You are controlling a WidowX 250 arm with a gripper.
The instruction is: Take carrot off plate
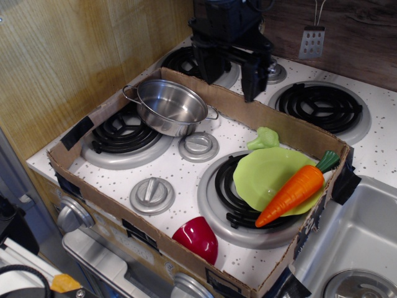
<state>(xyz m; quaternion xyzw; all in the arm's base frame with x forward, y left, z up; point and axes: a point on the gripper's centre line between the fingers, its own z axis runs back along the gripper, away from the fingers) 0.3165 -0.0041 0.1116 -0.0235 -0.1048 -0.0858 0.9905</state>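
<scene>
My fingers (231, 77) hang spread apart above the back burners, well apart from the carrot (296, 187) lying across the plate (263, 174).

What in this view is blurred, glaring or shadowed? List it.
In observation.image: the black pincer looks slightly soft; the shiny steel pot carries bright glare; the long orange plastic carrot and round lime-green plate are sharp, evenly lit, with soft shadows.

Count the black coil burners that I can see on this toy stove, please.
4: front left by the steel pot, front right under the plate, back left partly behind the gripper, back right.
</scene>
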